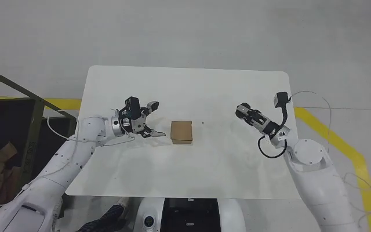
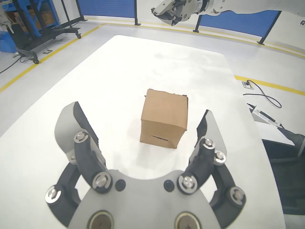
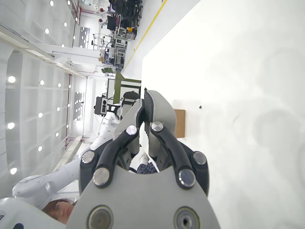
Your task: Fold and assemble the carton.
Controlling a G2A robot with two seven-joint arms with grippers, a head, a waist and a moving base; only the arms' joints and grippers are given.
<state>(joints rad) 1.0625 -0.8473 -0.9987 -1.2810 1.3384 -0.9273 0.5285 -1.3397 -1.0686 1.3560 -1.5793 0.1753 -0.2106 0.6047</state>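
Note:
A small brown carton [image 1: 181, 131] stands closed and box-shaped near the middle of the white table [image 1: 232, 87]. In the left wrist view the carton [image 2: 164, 119] sits a short way beyond my left gripper [image 2: 143, 115], which is open with nothing between its fingers. From the top view the left gripper [image 1: 154, 120] is just to the left of the carton, not touching it. My right gripper [image 1: 240, 110] hovers well to the right of the carton, shut and holding nothing. In the right wrist view its fingers [image 3: 144, 101] meet, and the carton [image 3: 180, 123] shows partly behind them.
A tiny dark speck [image 1: 202, 122] lies on the table right of the carton. A dark crate with an olive frame [image 1: 20, 139] stands off the table's left side. Yellow floor tape [image 1: 324, 130] runs past the right side.

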